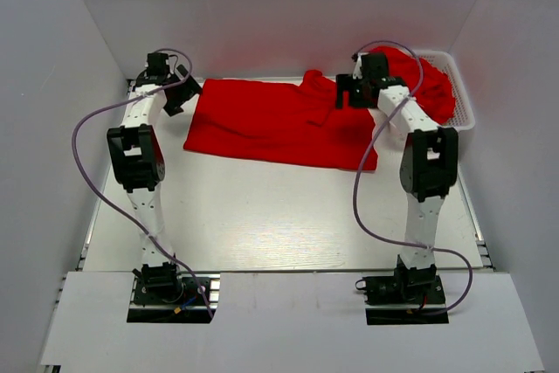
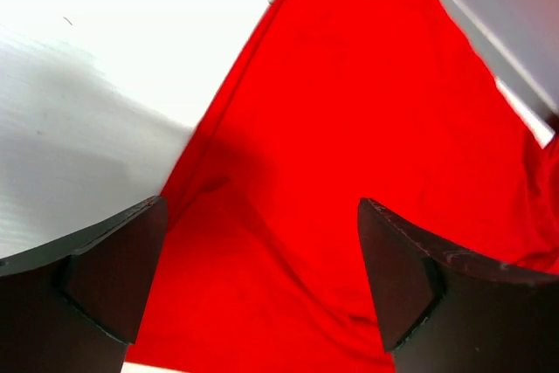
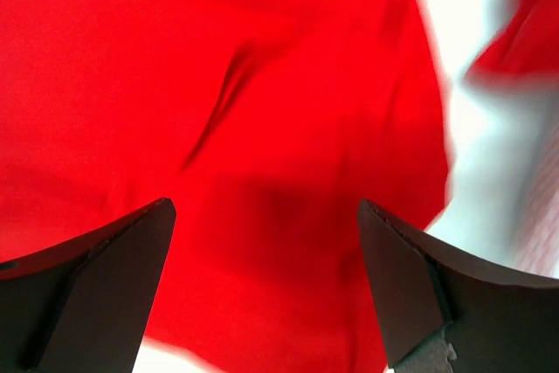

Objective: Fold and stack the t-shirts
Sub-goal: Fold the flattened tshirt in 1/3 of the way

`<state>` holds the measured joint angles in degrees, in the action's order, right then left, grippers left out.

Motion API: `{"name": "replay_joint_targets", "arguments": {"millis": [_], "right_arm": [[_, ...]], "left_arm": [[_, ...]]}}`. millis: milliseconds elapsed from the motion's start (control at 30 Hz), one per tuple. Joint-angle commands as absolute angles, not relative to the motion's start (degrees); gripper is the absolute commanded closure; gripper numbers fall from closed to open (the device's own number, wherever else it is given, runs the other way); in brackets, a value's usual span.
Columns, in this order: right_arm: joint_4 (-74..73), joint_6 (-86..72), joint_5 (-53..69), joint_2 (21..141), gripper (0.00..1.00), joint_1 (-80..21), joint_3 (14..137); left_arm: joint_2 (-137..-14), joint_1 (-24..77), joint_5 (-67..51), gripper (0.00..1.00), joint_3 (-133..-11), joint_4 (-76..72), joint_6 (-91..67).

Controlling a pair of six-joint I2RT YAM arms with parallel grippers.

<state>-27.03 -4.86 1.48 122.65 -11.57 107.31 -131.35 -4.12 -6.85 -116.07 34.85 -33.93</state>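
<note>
Red shirt (image 1: 262, 124) lies spread along the far edge of the surface (image 1: 279, 216), reaching from near the far-left corner toward the basket (image 1: 465, 102) in the far-right corner. The risk, as I read it: a pinch on one layer only, or two uneven grabs, would drag the cloth askew and spoil the fold. On the right, the shirt bunches up close to the red pile (image 1: 428, 76) in the basket, so a careless lift could snag that too. The cloth itself is mostly flat and bright, with a few soft creases and a rumpled top edge near the middle. Left end effector (image 2: 262, 216) hangs over the shirt's left edge, fingers spread wide, gripping nothing. Right end effector (image 3: 262, 216) hovers over the shirt's right part, also spread wide and empty.
</note>
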Motion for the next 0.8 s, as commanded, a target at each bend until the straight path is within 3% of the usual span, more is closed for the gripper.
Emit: {"name": "replay_joint_targets", "arguments": {"millis": [0, 133, 533, 767], "right_arm": [[-26.98, -8.43, 8.86, 114.36, 0.10, -11.51, 99.77], [-23.47, -10.80, 11.77, 111.62, 0.10, -11.34, 88.88], [-21.71, -18.88, 13.44, 115.49, 0.10, -9.94, 79.90], [-15.64, -25.91, 11.61, 99.98, 0.10, -10.28, 53.90]], "left_arm": [[-126.39, -3.17, -10.36, 0.00, -113.04, 34.63, -31.12], [-126.39, -2.55, -16.76, 0.00, -108.73, 32.53, -30.06], [-122.44, -2.02, -16.18, 0.00, -87.29, 29.18, -31.29], [-109.99, -2.02, -10.56, 0.00, -70.68, 32.76, -32.61]]}}
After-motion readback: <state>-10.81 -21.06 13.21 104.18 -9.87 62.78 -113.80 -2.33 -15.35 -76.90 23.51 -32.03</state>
